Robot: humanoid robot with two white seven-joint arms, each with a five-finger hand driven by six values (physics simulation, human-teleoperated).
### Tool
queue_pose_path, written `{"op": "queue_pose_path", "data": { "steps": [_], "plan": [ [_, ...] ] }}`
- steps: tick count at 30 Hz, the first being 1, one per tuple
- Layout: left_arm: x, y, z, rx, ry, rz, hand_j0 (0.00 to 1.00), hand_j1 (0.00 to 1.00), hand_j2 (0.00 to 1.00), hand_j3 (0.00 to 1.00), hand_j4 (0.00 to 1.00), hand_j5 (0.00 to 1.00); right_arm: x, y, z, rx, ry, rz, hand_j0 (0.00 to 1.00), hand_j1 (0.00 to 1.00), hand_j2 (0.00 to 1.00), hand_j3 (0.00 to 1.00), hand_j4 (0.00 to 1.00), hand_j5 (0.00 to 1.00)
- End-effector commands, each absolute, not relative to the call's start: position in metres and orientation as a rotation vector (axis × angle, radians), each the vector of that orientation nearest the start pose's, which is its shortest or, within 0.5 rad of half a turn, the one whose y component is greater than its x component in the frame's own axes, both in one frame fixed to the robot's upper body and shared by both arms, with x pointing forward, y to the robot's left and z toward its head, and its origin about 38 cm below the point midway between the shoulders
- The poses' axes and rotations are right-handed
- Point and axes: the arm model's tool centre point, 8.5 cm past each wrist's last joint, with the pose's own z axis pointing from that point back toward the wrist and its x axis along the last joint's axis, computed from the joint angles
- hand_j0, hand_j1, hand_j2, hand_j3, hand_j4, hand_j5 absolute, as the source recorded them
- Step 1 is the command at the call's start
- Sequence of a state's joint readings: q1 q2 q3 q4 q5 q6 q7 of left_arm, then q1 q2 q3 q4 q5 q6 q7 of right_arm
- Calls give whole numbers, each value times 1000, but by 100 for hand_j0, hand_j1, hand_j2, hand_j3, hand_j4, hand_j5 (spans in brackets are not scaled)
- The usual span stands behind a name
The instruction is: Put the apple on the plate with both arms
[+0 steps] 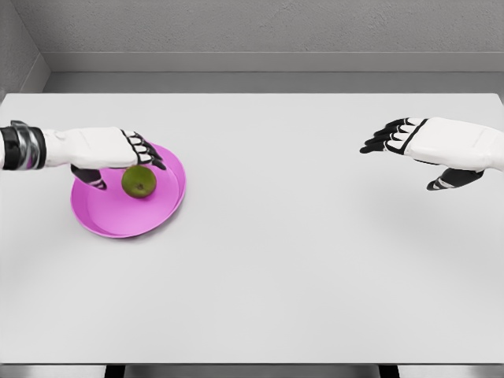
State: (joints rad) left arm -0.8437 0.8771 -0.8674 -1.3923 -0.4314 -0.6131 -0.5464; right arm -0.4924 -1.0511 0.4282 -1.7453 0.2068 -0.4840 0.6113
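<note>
Looks pretty much there already. Green apple (138,181) sitting inside the pink plate (161,216), toward the upper middle of it, plate parked on the left side of the white bench (299,268).

On handling: probably light-ish, hard and round, with a smooth skin, so likely to roll or squirt out if pinched off-centre. Best bet for a hold would be fingers wrapped round the widest part from above, thumb on the opposite side. Not fragile as such, but could bruise or bounce out of the shallow plate if dropped from any height.

Left robot hand (118,153) right over the top of the apple, fingers (146,150) stretched out past it and fairly straight, thumb hanging down on the near-left side. Reads as loosened and spread rather than clamped, with nothing actually gripped. Hard to tell whether the palm is touching the top of the apple or just above it.

Right robot hand (425,146) way over on the other side of the bench, well apart from plate and apple, fingers extended and relaxed, empty.

Guessing only the pull-away is left. Main risk: a finger clipping the apple and nudging it off the plate.
</note>
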Motion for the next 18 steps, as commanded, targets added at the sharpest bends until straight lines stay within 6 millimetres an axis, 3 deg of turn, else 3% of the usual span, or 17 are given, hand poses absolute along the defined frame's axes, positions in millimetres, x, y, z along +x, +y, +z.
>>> {"op": "queue_pose_path", "data": {
  "steps": [1,4,10,14,18],
  "plan": [
    [456,322,231,411,-1263,-2170,100,100,100,100,100,100,381,-332,281,-437,-1397,2074,100,100,100,100,100,100],
    [468,356,228,379,-1281,-1983,100,100,100,100,100,100,381,-331,281,-436,-1398,2075,100,100,100,100,100,100],
    [469,375,228,392,-1295,-1895,100,100,100,100,100,100,381,-332,281,-437,-1397,2074,100,100,100,100,100,100],
    [464,388,210,371,-1255,-1862,100,100,100,100,100,100,381,-331,281,-436,-1398,2075,100,100,100,100,100,100],
    [465,395,215,391,-1268,-1833,100,100,100,100,100,100,381,-332,281,-437,-1397,2074,100,100,100,100,100,100]
  ]
}}
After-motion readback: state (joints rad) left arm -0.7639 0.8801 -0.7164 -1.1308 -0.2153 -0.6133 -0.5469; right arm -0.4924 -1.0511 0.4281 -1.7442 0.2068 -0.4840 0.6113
